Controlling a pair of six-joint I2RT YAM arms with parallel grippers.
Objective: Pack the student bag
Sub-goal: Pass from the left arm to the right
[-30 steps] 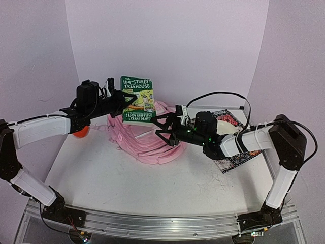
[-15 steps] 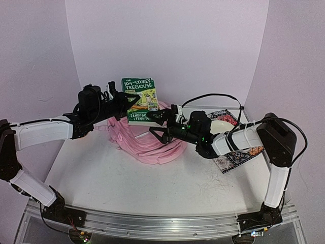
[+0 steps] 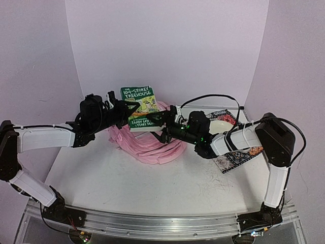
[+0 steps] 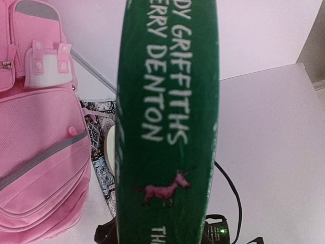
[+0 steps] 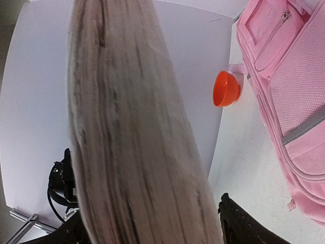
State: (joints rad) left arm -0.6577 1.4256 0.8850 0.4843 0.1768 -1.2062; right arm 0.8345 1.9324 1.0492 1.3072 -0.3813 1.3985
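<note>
One soft item governs handling: the student bag (image 3: pixel 147 145) lies slumped at mid-table (image 3: pixel 127 178), beneath the airborne book (image 3: pixel 138 104). It is judged light, limp and non-fragile. Take hold at a strap or the opening's rim, since the fabric panels will collapse. The left gripper (image 3: pixel 123 112) pinches the book's spine. The right gripper (image 3: pixel 161 122) straddles the page edge; whether it presses cannot be told. The cover reads "THE 104-STOREY TREEHOUSE"; the spine reads "GRIFFITHS" and "DENTON". The bag's white patch (image 4: pixel 48 68) shows no legible text.

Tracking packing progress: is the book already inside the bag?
No: the top view shows the book held up in the air over the bag, fully outside it.
</note>
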